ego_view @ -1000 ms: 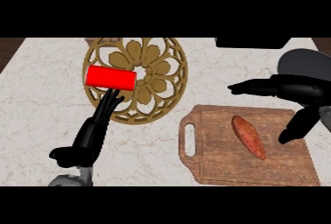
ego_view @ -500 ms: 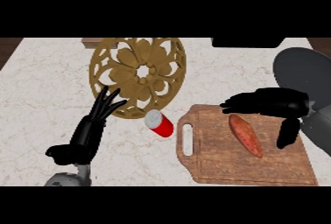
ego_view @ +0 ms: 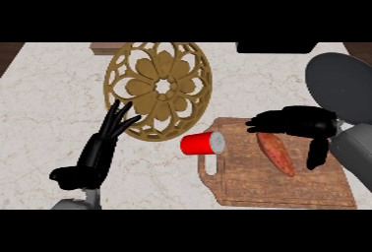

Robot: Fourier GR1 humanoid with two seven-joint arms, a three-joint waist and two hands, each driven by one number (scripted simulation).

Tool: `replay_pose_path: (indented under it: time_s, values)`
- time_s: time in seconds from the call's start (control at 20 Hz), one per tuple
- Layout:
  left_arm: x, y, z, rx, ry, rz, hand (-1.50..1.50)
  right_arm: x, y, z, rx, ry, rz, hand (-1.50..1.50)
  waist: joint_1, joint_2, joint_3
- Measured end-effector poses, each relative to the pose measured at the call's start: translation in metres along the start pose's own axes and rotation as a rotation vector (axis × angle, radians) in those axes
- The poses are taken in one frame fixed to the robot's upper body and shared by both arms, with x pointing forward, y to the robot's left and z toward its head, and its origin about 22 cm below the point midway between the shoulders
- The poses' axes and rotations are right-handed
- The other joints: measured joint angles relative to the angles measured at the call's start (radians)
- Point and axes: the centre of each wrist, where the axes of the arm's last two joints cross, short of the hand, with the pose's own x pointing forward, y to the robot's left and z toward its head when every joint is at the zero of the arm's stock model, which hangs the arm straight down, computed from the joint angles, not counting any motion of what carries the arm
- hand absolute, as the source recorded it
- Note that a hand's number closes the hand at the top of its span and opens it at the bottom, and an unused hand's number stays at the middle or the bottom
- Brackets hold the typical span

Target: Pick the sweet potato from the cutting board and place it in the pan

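Note:
The orange-brown sweet potato (ego_view: 276, 153) lies slanted on the wooden cutting board (ego_view: 254, 188) at the lower right. My right hand (ego_view: 298, 122) hovers at the potato's upper end, open, with fingers stretched left and one hanging down on the potato's right side. It covers the potato's top tip. The dark grey pan (ego_view: 340, 81) sits at the right edge, behind the board, partly cut off by the view. My left hand (ego_view: 110, 129) rests open at the lower left, fingers up, beside the trivet.
A red can (ego_view: 202, 143) lies on its side at the board's left edge, by the handle slot. A round gold openwork trivet (ego_view: 160, 88) lies on the marble counter at centre left. A dark object (ego_view: 276, 47) sits at the back edge.
The red can has moved from the trivet's left side down and right to the board's edge. My right hand has come down and left over the potato's top.

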Motion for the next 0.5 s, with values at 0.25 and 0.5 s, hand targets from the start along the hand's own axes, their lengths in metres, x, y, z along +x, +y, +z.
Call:
replay_pose_path:
  time_s: [0.25,0.5]
  values:
    - [-0.002,-0.005,-0.002,0.001,0.001,0.007,0.00,-0.004,0.000,-0.007,-0.013,0.001,-0.024,-1.50,-0.001,0.000,0.000]
    - [-0.004,-0.006,0.000,0.002,-0.006,0.003,0.00,-0.005,0.007,-0.018,0.000,0.012,-0.035,-1.50,-0.001,-0.001,0.000]
